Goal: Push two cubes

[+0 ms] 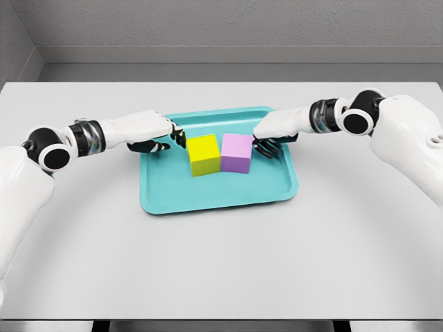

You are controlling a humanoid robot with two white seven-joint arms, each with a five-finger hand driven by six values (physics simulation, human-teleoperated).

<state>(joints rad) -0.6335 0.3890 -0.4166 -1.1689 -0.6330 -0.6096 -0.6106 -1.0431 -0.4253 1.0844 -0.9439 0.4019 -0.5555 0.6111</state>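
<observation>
The teal tray (166, 197) lay on the grey table (221, 270), and everything else is placed relative to this tray. Inside it, in its rear half, stood 2 cubes side by side and touching: the yellow cube (204, 155) towards the tray's left, the purple cube (237, 153) towards its right. Both sat flat on the tray floor. The left hand (154, 133) reached in over the tray's left rim, w/ fingers relaxed and slightly bent, holding nothing; its dark fingertips (178, 137) were at the yellow cube's left face, apparently touching. The right hand (277, 133) came over the tray's right rear corner, fingers also loosely extended and empty, tips just beside the purple cube's right face.
</observation>
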